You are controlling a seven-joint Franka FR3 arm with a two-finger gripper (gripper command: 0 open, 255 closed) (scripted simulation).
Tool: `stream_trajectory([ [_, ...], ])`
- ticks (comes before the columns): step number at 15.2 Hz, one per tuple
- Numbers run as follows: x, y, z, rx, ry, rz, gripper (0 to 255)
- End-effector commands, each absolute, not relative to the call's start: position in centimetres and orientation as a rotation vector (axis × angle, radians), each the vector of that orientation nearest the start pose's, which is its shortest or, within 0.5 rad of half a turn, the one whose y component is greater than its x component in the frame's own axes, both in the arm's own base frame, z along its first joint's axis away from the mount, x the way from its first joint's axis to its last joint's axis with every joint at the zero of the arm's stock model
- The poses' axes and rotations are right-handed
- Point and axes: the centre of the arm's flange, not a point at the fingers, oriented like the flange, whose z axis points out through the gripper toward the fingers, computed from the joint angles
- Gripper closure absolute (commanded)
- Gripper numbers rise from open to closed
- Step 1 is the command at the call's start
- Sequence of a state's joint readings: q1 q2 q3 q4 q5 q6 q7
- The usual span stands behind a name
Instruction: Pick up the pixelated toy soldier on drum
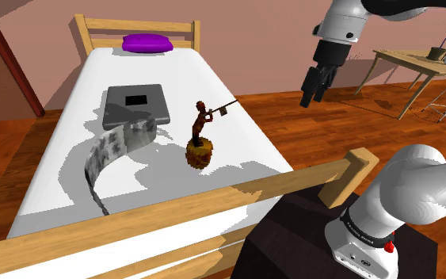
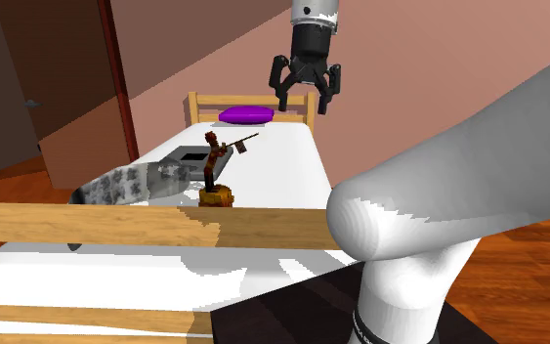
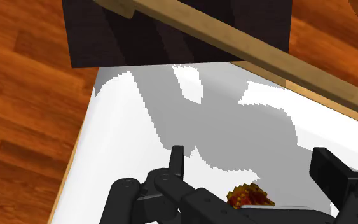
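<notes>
**Open robot pincer hanging above a bed that holds a toy soldier**

A bed (image 1: 213, 87) with a white top and a pale wooden frame takes up most of the shoulder view. It stands on a reddish wood floor (image 1: 292, 119). Its wooden footboard (image 1: 173, 210) crosses the lower part of that view.

The white robot arm (image 1: 419, 190) rises from a dark box stand (image 1: 292, 238) at the foot of the bed.

A flat grey slab (image 1: 138, 103) lies on the bed's middle. A mottled grey and white band (image 1: 110, 154) curls from the slab toward the footboard. A purple pillow (image 1: 147, 42) rests at the headboard.

The toy soldier (image 1: 203, 131) is a blocky red-brown figure. It stands upright on a small brown and yellow drum, on the bed just beside the slab, on the shoulder view's right. It holds a thin stick out to the side.

The black pincer (image 1: 313, 99) hangs in the air, higher than the soldier and well apart from it. Its fingers (image 3: 176, 162) are spread wide and hold nothing. In the wrist view, part of the drum shows between them, touched by neither.
</notes>
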State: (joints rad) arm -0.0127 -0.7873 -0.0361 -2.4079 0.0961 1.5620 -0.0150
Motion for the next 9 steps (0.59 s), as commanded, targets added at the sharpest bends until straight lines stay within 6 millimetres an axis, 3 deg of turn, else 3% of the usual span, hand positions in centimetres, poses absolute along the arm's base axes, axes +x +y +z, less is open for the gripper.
stream_trajectory([
  [1, 30.4, -0.7, 56.6, -3.017, 0.037, 0.084, 0],
  [9, 36.6, 4.6, 52.0, -3.028, 0.163, -0.089, 0],
])
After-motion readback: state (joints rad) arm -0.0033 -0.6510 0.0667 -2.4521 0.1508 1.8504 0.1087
